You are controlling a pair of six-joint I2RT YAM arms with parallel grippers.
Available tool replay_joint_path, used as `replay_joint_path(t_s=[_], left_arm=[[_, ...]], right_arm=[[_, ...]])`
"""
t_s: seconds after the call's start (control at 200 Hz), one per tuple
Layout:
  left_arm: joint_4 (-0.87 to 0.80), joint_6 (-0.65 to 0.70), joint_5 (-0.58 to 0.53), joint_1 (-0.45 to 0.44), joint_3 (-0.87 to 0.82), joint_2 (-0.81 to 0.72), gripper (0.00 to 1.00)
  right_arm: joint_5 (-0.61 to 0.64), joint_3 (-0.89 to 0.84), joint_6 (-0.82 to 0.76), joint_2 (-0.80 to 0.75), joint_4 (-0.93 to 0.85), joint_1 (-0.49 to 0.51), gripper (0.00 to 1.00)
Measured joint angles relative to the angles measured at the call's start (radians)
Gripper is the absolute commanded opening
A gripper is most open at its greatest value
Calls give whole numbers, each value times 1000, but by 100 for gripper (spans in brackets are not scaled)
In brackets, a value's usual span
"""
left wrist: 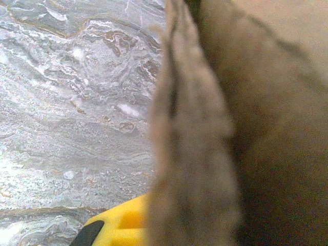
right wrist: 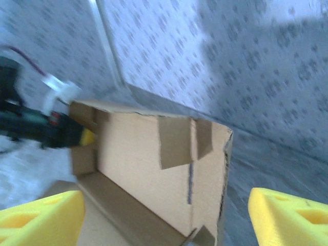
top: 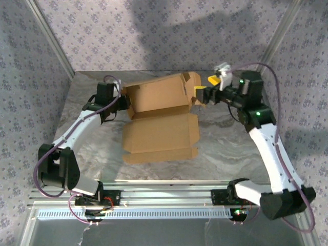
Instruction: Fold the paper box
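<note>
And here's the paper box (top: 161,133), a plain brown cardboard cut-out with creased panels, in the middle of the marbled grey tabletop (top: 230,148). Its upper half is raised into a shallow tray with the walls standing, while the wide lid panel lies flat toward the bottom of the top view, a narrow flap along its lower edge. At the tray's left end the left gripper (top: 122,102) is pinched tight on the end wall. Its wrist camera has the cardboard (left wrist: 246,128) blurred right up against the lens, with one yellow finger (left wrist: 120,225) peeking out beneath, and the right wrist view catches that same gripper (right wrist: 84,137) biting the far wall at the left of frame. Over at the right end, the right gripper (top: 206,86) stands with its jaws wide apart, holding nothing. Its two yellow fingers (right wrist: 41,215) sit in the bottom corners of its own view, and beyond them are the tray's open inside (right wrist: 138,164) and two small tabs folded in. How will it handle? By the look of it, light and thin: stiff across a panel, ready to hinge at every crease, easy to dent, and likely to skid on that smooth top if pushed unbraced. I'd take it by the standing walls or by panel edges close to a crease, pinched across the thickness, with one end anchored while the other is worked.
</note>
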Motion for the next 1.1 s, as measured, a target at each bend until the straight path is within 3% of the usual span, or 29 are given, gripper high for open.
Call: replay_joint_path(t_s=[0.12, 0.22, 0.47, 0.785, 0.954, 1.099], left_arm=[[-2, 43, 56, 20, 19, 28, 0], [-3, 79, 111, 40, 40, 60, 0], [-3, 136, 204, 79, 95, 115, 0], [-11, 151, 227, 80, 111, 127, 0], [-22, 151, 232, 80, 119, 127, 0], [-22, 151, 237, 80, 123, 127, 0]], right_arm=[[-212, -65, 85, -14, 98, -148, 75], [-315, -126, 152, 30, 157, -235, 70], [-507, -80, 258, 241, 203, -342, 50], [-678, 61, 55, 376, -39, -209, 50], [-689, 67, -4, 378, -100, -205, 51], [-668, 114, -61, 409, -166, -152, 47]])
